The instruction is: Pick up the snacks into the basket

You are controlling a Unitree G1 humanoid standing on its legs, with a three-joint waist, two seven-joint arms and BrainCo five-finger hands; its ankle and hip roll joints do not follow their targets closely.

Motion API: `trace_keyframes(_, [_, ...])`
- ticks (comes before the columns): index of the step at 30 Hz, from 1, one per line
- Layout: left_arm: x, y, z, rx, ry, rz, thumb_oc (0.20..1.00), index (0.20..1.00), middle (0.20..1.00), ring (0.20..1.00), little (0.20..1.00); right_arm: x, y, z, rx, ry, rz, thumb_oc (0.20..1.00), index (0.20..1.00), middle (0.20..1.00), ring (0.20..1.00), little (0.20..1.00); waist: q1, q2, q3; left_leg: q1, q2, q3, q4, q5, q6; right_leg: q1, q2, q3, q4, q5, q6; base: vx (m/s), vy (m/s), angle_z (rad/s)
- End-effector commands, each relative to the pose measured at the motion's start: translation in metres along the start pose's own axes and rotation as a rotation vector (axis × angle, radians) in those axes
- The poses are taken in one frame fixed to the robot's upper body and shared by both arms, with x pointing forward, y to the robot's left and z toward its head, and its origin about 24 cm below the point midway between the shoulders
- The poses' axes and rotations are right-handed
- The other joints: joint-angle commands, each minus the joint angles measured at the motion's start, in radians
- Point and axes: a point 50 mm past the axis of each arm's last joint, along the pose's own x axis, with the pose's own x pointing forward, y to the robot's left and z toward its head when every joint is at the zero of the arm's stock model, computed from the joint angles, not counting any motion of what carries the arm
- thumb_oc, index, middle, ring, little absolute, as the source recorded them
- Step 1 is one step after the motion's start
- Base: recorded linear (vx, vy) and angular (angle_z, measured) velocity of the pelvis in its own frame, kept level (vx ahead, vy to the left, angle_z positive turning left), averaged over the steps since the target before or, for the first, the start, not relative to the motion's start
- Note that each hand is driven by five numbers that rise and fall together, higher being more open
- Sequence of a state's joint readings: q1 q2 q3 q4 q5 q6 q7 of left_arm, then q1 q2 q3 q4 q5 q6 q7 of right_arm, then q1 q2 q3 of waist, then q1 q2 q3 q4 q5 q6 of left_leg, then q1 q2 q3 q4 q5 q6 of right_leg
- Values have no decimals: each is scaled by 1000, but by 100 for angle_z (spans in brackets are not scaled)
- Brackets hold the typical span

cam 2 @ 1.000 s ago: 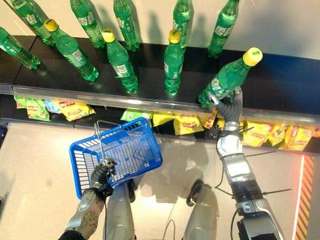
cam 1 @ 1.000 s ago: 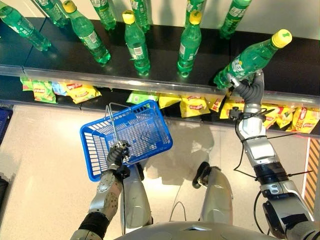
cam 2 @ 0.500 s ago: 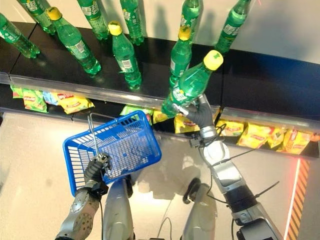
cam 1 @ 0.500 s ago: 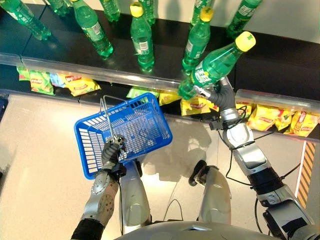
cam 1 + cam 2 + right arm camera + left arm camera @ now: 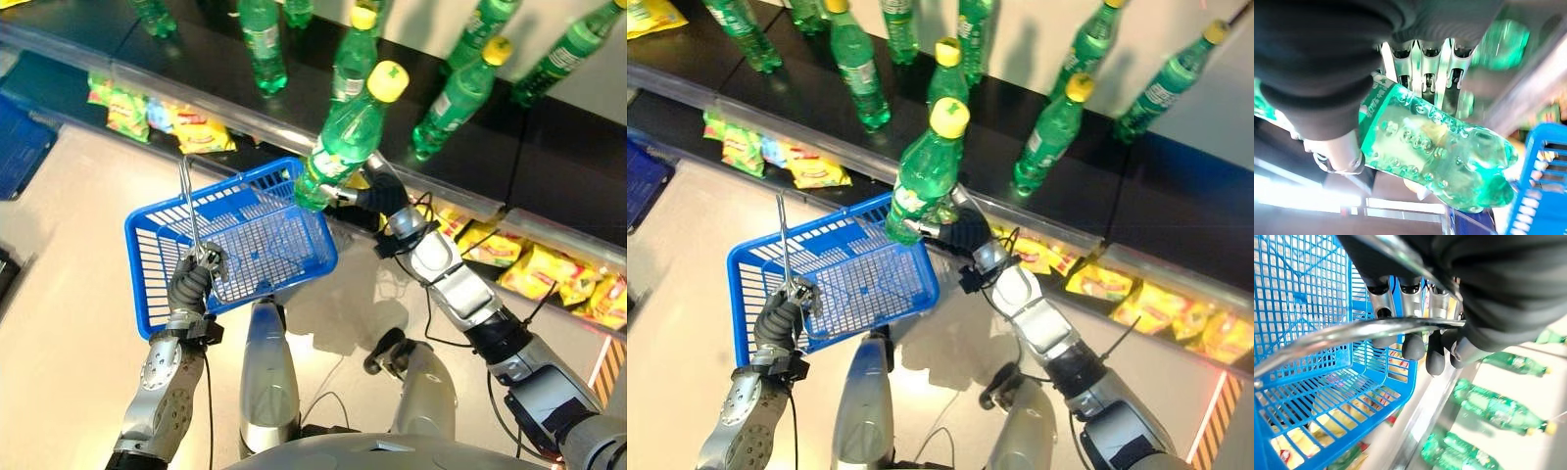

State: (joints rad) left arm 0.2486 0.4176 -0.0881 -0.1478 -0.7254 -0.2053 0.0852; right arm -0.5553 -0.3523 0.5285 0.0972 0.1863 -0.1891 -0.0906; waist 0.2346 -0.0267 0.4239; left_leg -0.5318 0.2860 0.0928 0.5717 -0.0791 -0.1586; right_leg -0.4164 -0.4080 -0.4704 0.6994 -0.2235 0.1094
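My right hand (image 5: 380,196) is shut on a green soda bottle (image 5: 341,142) with a yellow cap, holding it tilted right over the far right corner of the blue wire basket (image 5: 157,269). In the right wrist view the bottle (image 5: 1440,149) lies across the curled fingers (image 5: 1422,68). My left hand (image 5: 191,284) is shut on the basket's metal handle (image 5: 186,211), carrying it above the floor; its fingers (image 5: 1415,340) wrap the handle bar (image 5: 1352,330). Nothing lies in the basket. Yellow and green snack bags (image 5: 191,127) sit on the lower shelf behind.
More green bottles (image 5: 460,93) stand on the dark upper shelf (image 5: 549,132). Further snack bags (image 5: 549,269) line the lower shelf at right. Another blue basket (image 5: 20,147) rests at the far left. The floor (image 5: 59,352) is pale tile.
My right hand has carried the bottle left from the shelf to above the basket's corner. The camera has shifted, so the shelf looks more slanted.
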Motion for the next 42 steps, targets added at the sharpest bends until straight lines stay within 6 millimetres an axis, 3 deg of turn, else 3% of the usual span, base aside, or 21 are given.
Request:
trace_keyframes(1, [-1, -31, 54, -36, -245, -210, 200, 200, 200, 200, 200, 33, 12, 48, 40, -234, 44, 200, 200, 200, 200, 200, 23, 15, -36, -42, -68, 42, 82, -45, 106, 19, 50, -47, -5, 39, 4, -1, -13, 28])
trace_keyframes(3, [-1, -34, 56, -40, -247, -230, 200, 200, 200, 200, 200, 36, 18, 43, 38, -208, 69, 200, 200, 200, 200, 200, 31, 16, -36, -35, -70, 32, 93, -70, 95, 27, 50, -40, 8, 19, 20, 43, -30, 23])
trace_keyframes(4, [-1, -39, 60, -47, -252, -265, 200, 200, 200, 200, 200, 43, 27, 41, 34, -185, 111, 200, 200, 200, 200, 200, 44, 17, -32, -43, -75, 31, 76, -40, 106, 29, 50, -60, -6, 39, 5, 82, -39, 15])
trace_keyframes(5, [-1, -41, 60, -51, -250, -277, 200, 200, 200, 200, 200, 47, 33, 34, 51, -149, 127, 200, 200, 200, 200, 200, 51, 17, -30, -37, -78, 22, 94, -70, 95, 36, 50, -50, 10, 17, 21, 12, -23, 27])
trace_keyframes(13, [7, -61, 62, -87, -252, -369, 200, 200, 200, 200, 200, 74, 78, -1, 34, 78, 203, 200, 200, 200, 200, 200, 102, 26, -24, -31, -101, -1, 81, -66, 102, 51, 46, -68, 2, 26, 26, 14, -6, 12])
trace_keyframes(25, [19, -96, 67, -145, -286, -514, 200, 200, 200, 200, 200, 76, 126, -33, 33, 320, 283, 200, 200, 200, 200, 200, 145, 50, -23, -38, -129, -22, 72, -59, 110, 55, 31, -80, 10, 27, 31, 10, 8, 9])
trace_keyframes(29, [20, -110, 73, -178, -310, -579, 200, 200, 200, 200, 200, 71, 131, -45, -45, 387, 308, 200, 200, 200, 200, 200, 160, 57, -21, -44, -140, -35, 68, -56, 115, 58, 28, -90, 11, 29, 35, -2, -8, 10])
trace_keyframes(33, [20, -123, 76, -198, -316, -650, 200, 200, 200, 200, 200, 65, 131, -56, -246, 420, 379, 200, 200, 200, 200, 200, 174, 65, -20, -52, -154, -48, 66, -53, 120, 59, 26, -102, 12, 27, 37, -7, -13, 11])
trace_keyframes(35, [19, -132, 79, -219, -313, -706, 200, 200, 200, 200, 200, 62, 127, -64, -417, 436, 421, 200, 200, 200, 200, 200, 185, 74, -20, -61, -162, -58, 65, -49, 121, 57, 21, -112, 17, 27, 41, -13, -15, 10])
trace_keyframes(42, [15, -149, 84, -280, -307, -816, 200, 200, 200, 200, 200, 47, 112, -86, -712, 470, 498, 200, 200, 200, 200, 200, 199, 95, -21, -74, -180, -78, 60, -42, 124, 61, 10, -136, 25, 25, 48, 0, -4, 23])
